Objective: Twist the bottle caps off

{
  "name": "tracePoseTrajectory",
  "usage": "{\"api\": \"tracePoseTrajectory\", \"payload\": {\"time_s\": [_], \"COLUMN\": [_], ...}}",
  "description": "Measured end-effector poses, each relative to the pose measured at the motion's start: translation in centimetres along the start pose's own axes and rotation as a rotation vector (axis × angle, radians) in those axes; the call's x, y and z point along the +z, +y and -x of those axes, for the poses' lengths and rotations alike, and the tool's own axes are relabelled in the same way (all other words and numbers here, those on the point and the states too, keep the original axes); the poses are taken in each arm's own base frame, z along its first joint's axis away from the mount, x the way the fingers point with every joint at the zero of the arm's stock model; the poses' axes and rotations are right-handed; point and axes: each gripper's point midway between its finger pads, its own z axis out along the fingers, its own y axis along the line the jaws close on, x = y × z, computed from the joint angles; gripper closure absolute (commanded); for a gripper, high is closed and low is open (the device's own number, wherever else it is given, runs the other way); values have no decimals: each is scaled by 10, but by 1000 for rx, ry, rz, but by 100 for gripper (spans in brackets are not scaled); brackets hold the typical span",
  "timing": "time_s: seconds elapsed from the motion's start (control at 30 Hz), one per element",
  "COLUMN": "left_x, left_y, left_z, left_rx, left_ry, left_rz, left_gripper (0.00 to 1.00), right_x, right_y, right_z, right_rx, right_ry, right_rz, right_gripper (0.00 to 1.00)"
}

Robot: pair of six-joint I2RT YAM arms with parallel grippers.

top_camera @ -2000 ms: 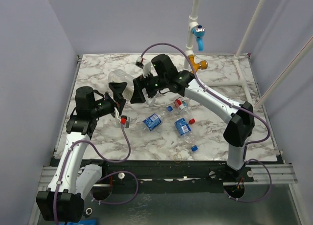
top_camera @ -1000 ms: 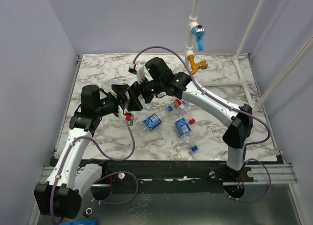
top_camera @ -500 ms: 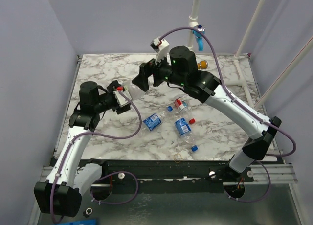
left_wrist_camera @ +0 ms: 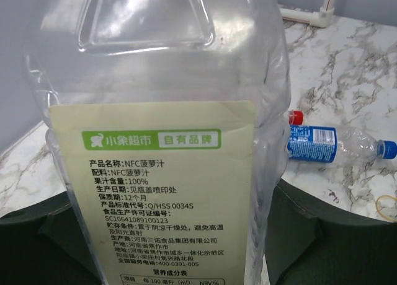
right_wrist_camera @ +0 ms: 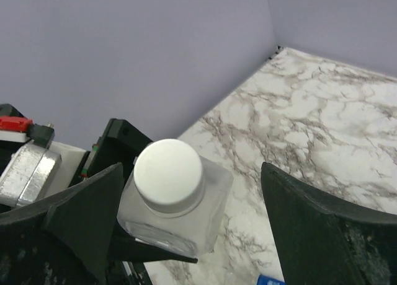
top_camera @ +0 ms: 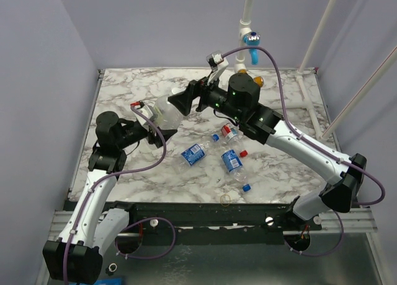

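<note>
My left gripper [top_camera: 153, 129] is shut on a wide clear juice bottle [top_camera: 162, 111] with a pale green label [left_wrist_camera: 167, 192] and holds it above the table. Its white cap [right_wrist_camera: 169, 173] points at my right gripper [right_wrist_camera: 191, 173]. That gripper [top_camera: 178, 103] is open, with one jaw on each side of the cap and neither touching it. Two small blue-label bottles [top_camera: 195, 153] [top_camera: 232, 161] and a red-label bottle [top_camera: 231, 135] lie on the table. Their red and blue caps are on.
A yellowish rubber-band ring [top_camera: 226, 199] lies near the front edge. A white pipe with a blue valve [top_camera: 251, 43] stands at the back. White tubes [top_camera: 307, 96] run along the marble table's right side. One blue-label bottle [left_wrist_camera: 316, 142] also shows in the left wrist view.
The left gripper has closed on the wide bottle. The right arm has lifted away from the table, swung back and right, and now faces the bottle's cap with its jaws open.
</note>
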Motion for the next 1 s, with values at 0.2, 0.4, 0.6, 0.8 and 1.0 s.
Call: {"api": "tracePoseTrajectory", "payload": {"time_s": [0.2, 0.4, 0.6, 0.8, 1.0], "left_x": [2, 6, 9, 11, 11], "left_y": [-1, 0, 2, 3, 3], "left_z": [10, 5, 0, 3, 8], "left_rx": [-20, -53, -89, -99, -93], "left_ry": [-36, -28, -18, -28, -40], "left_rz": [-9, -16, -18, -17, -17], "left_gripper": [85, 86, 86, 86, 85], "right_x": [7, 17, 23, 27, 34], "right_y": [11, 15, 13, 11, 8], "right_z": [26, 30, 21, 16, 15], "right_rx": [14, 24, 34, 38, 49], "right_ry": [-92, -110, -87, -80, -80], "right_rz": [41, 64, 66, 59, 44], "right_gripper": [11, 18, 26, 38, 52]}}
